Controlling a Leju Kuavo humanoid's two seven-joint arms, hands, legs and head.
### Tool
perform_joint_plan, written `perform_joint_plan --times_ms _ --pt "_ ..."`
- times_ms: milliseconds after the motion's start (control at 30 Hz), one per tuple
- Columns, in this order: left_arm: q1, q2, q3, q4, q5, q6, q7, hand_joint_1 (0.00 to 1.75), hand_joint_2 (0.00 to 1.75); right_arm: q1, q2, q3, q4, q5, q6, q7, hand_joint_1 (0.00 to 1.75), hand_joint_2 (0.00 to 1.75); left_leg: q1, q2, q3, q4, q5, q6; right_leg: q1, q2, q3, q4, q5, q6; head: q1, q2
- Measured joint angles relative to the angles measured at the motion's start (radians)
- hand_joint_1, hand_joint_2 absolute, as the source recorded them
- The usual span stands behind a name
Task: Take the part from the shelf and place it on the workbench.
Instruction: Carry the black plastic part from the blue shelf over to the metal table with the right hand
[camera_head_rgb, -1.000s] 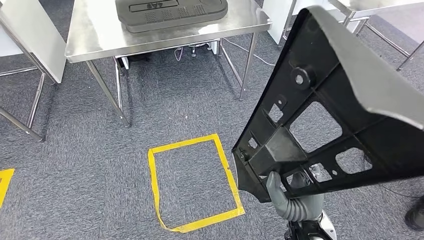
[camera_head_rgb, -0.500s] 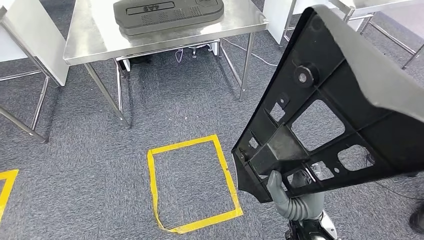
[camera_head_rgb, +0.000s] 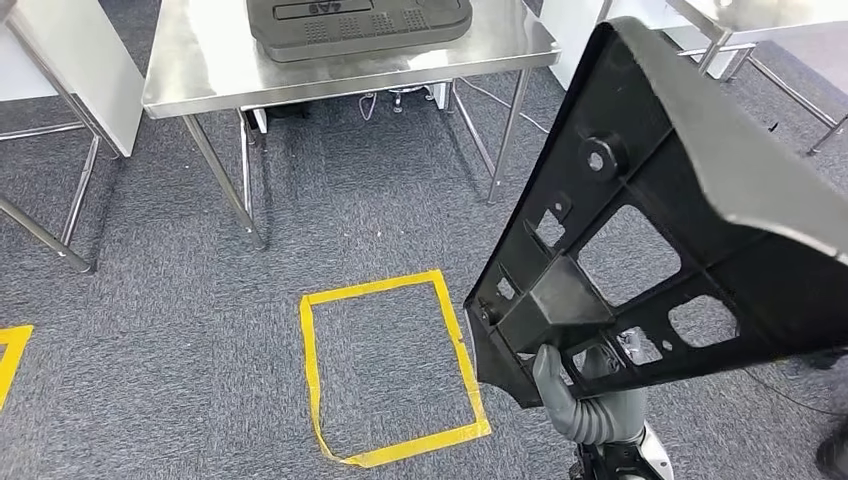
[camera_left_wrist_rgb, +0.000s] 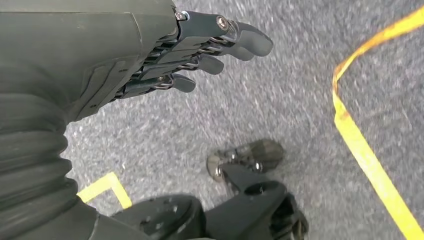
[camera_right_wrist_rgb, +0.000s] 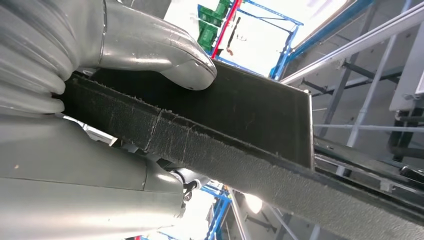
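At the far left, the steel bench (camera_head_rgb: 200, 70) sits slightly further right in frame than before, as the camera has shifted. The right hand (camera_head_rgb: 585, 395) grasps the black part (camera_head_rgb: 650, 220) upright at the near right; its wrist view shows the thumb pressing the part's edge. The left hand (camera_left_wrist_rgb: 150, 55) hangs released over carpet.

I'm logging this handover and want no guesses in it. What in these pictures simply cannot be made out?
- Right hand: in the head view the black part covers its fingers.
- Black part: its upper right end is cut off by the edge of the head view.
- Grey part on the workbench: its far side is cut off by the top edge, and its raised lettering is too small to read.
- Left hand: hangs over the carpet, and its palm side is turned away.
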Motion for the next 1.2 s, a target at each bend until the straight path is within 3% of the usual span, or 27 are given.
perform_joint_plan --times_ms 67,133,267,333,400,433,467,500,567,600,633,767,833,900,933,967,1000,1067,1133,1200 --pt "0.0 -0.001 0.0 0.0 -0.001 0.002 0.0 0.0 1.75 0.0 0.0 0.0 0.0 0.0 0.0 0.0 1.75 1.75 -0.002 -0.005 0.004 0.001 -0.004 -0.005 0.0 0.0 0.059 -0.141 0.062 0.013 0.002 0.0" --pt "0.0 -0.002 0.0 0.0 -0.001 0.002 0.0 0.0 1.75 -0.001 0.002 0.0 0.0 0.0 0.0 -0.001 1.75 1.75 -0.008 -0.008 0.006 0.003 -0.009 -0.014 0.002 0.001 0.099 -0.222 0.092 0.003 0.002 0.0" --pt "0.0 0.0 0.0 0.0 -0.004 0.004 0.001 0.0 1.75 0.001 0.004 -0.001 0.0 0.0 0.0 -0.001 1.75 1.75 -0.004 -0.006 0.003 0.015 -0.023 -0.033 -0.002 0.001 0.111 -0.233 0.098 -0.028 0.001 0.0" --pt "0.0 0.0 0.0 0.0 -0.008 0.005 0.001 0.0 1.75 0.001 0.005 -0.001 0.0 -0.001 0.0 -0.002 1.75 1.75 0.0 -0.001 -0.036 0.099 -0.068 -0.042 -0.008 0.0 0.119 -0.236 0.096 -0.039 -0.002 0.0" --pt "0.001 0.0 0.0 0.0 -0.012 0.005 0.002 0.0 1.75 0.001 0.005 -0.001 0.0 -0.001 0.0 -0.002 1.75 1.75 0.002 0.002 -0.103 0.236 -0.123 -0.048 -0.006 -0.001 0.125 -0.235 0.091 -0.046 -0.003 0.0" --pt "0.002 0.0 0.0 0.0 -0.014 0.005 0.003 0.0 1.75 0.002 0.006 -0.001 0.0 -0.001 0.0 -0.002 1.75 1.75 0.003 0.002 -0.128 0.282 -0.132 -0.05 -0.006 -0.001 0.128 -0.235 0.089 -0.049 -0.003 0.0" --pt "0.003 0.0 0.0 0.0 -0.014 0.005 0.004 0.0 1.75 0.002 0.006 -0.001 0.001 -0.001 0.0 -0.002 1.75 1.75 0.004 0.003 -0.137 0.29 -0.122 -0.051 -0.006 -0.001 0.133 -0.235 0.086 -0.05 -0.003 0.0" --pt "0.003 0.0 0.0 0.0 -0.014 0.006 0.005 0.0 1.75 0.003 0.007 -0.001 0.001 -0.002 0.0 -0.003 1.75 1.75 0.004 0.004 -0.126 0.26 -0.095 -0.051 -0.006 0.0 0.138 -0.235 0.082 -0.05 -0.003 0.0" --pt "0.003 0.001 0.0 0.0 -0.014 0.007 0.006 0.0 1.75 0.004 0.008 -0.001 0.001 -0.003 0.0 -0.003 1.75 1.75 0.005 0.01 -0.063 0.129 -0.025 -0.047 -0.006 0.001 0.15 -0.235 0.072 -0.043 -0.003 0.0" --pt "0.003 0.002 0.0 0.0 -0.014 0.008 0.006 0.0 1.75 0.005 0.008 -0.001 0.001 -0.004 0.0 -0.003 1.75 1.75 0.003 0.013 -0.032 0.071 -0.008 -0.044 -0.004 0.002 0.153 -0.234 0.067 -0.037 -0.003 0.0" --pt "0.002 0.002 0.0 0.0 -0.014 0.008 0.006 0.0 1.75 0.005 0.008 -0.001 0.001 -0.004 0.0 -0.003 1.75 1.75 0.001 0.013 -0.012 0.034 -0.002 -0.041 -0.001 0.001 0.153 -0.234 0.062 -0.031 -0.003 0.0" --pt "0.003 0.002 0.0 0.0 -0.015 0.009 0.008 0.0 1.75 0.005 0.01 0.0 0.0 -0.004 0.0 -0.004 1.75 1.75 -0.004 0.009 0.001 0.01 -0.01 -0.018 0.0 0.0 0.152 -0.231 0.054 -0.013 0.0 0.0" --pt "0.003 0.002 0.0 0.0 -0.015 0.01 0.008 0.0 1.75 0.005 0.01 0.0 0.0 -0.004 0.0 -0.004 1.75 1.75 -0.001 0.008 0.009 0.003 -0.011 -0.005 0.0 0.001 0.112 -0.158 0.025 -0.013 0.005 0.0" --pt "0.002 0.002 0.0 0.0 -0.014 0.011 0.008 0.0 1.75 0.006 0.01 0.0 0.0 -0.004 0.0 -0.005 1.75 1.75 -0.003 0.007 0.013 0.002 -0.017 0.004 0.001 0.002 0.031 -0.019 -0.017 -0.018 0.009 0.0" --pt "0.002 0.002 0.0 0.0 -0.014 0.011 0.008 0.0 1.75 0.006 0.01 0.0 0.001 -0.004 0.0 -0.005 1.75 1.75 -0.004 0.006 0.016 0.002 -0.02 0.006 0.0 0.002 -0.008 0.036 -0.027 -0.017 0.01 0.0" --pt "0.002 0.002 0.0 0.0 -0.015 0.011 0.008 0.0 1.75 0.006 0.01 0.0 0.001 -0.005 0.0 -0.005 1.75 1.75 -0.004 0.005 0.02 0.002 -0.024 0.008 0.0 0.002 -0.03 0.056 -0.021 -0.012 0.01 0.0" --pt "0.003 0.001 0.0 0.0 -0.015 0.01 0.008 0.0 1.75 0.006 0.01 0.0 0.001 -0.005 0.0 -0.005 1.75 1.75 -0.005 0.003 0.025 0.003 -0.029 0.008 0.0 0.002 -0.032 0.037 0.001 -0.003 0.011 0.0" --pt "0.002 0.0 0.0 0.0 -0.015 0.008 0.007 0.0 1.75 0.006 0.01 -0.001 0.002 -0.005 0.0 -0.005 1.75 1.75 -0.005 -0.001 0.039 0.002 -0.039 0.003 -0.001 0.002 0.015 -0.097 0.073 0.013 0.012 0.0" --pt "0.001 -0.002 0.0 0.0 -0.016 0.005 0.004 0.0 1.75 0.005 0.009 -0.001 0.002 -0.005 0.0 -0.005 1.75 1.75 -0.01 -0.005 0.048 0.003 -0.052 -0.006 0.002 0.002 0.066 -0.206 0.115 0.008 0.013 0.0" --pt "0.0 -0.002 0.0 0.0 -0.016 0.003 0.001 0.0 1.75 0.005 0.009 -0.001 0.002 -0.005 0.001 -0.006 1.75 1.75 -0.013 -0.005 0.052 0.002 -0.062 -0.016 0.007 0.003 0.08 -0.226 0.114 -0.011 0.013 0.0"
